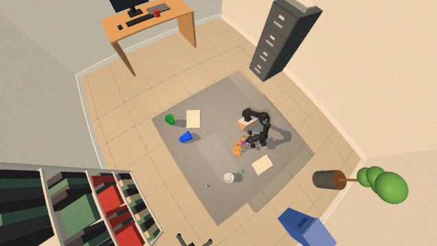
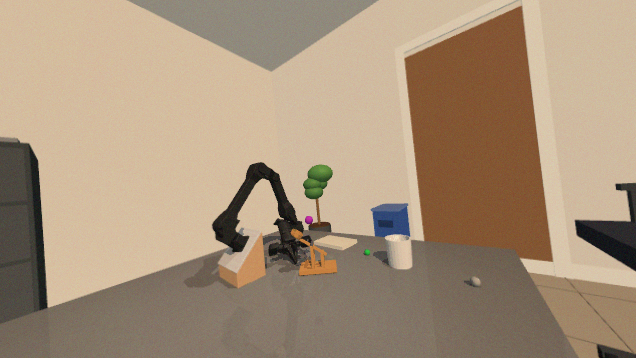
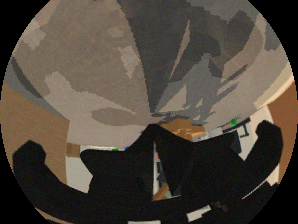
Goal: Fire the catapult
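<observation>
walls beige | floor [image 1: 144, 103] tan tile | desk [image 1: 148, 20] | filing cabinet [image 1: 282, 38]

— What can't be made out in the wrist view?
— The catapult [image 3: 178, 128]: only an orange sliver shows at 12 o'clock of the dark gripper [image 3: 158, 163], which hides the rest.
— And from the top?
— The fingertips are too small to tell apart.

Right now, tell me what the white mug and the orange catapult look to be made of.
White cylindrical mug: probably ceramic or plastic, with an even, matte, off-white wall and no glare. Orange frame catapult: likely wood or plastic, flat orange beams without shine; no grain is visible, so uncertain.
</observation>
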You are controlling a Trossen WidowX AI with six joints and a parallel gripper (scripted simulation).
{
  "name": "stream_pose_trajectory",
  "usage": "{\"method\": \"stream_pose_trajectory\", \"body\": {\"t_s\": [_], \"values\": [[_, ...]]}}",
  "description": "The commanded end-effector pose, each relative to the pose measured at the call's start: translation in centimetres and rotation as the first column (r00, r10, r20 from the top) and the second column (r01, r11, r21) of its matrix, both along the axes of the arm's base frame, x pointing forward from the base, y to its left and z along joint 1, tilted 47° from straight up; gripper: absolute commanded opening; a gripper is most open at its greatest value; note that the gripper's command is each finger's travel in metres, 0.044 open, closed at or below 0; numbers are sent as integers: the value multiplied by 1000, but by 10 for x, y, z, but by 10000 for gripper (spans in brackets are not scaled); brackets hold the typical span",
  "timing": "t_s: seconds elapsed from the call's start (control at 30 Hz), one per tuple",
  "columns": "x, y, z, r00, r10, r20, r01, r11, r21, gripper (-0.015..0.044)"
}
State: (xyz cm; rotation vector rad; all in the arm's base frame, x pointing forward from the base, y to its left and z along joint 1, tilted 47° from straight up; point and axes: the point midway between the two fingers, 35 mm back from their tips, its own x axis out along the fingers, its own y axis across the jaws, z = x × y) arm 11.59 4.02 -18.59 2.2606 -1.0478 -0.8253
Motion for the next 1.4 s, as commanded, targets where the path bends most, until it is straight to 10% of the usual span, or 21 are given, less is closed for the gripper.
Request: {"method": "stream_pose_trajectory", "body": {"t_s": [0.0, 0.37, 0.93, 1.37], "values": [[-1, 7, 1, 1000, -1, -4, 1, 1000, -3, 0], [-17, 125, 55, 1000, 0, -2, 0, 1000, 9, 0], [29, 157, 25, 949, -297, 107, 239, 898, 370, 440], [83, 195, 18, 811, -565, 151, 349, 676, 649, 440]]}}
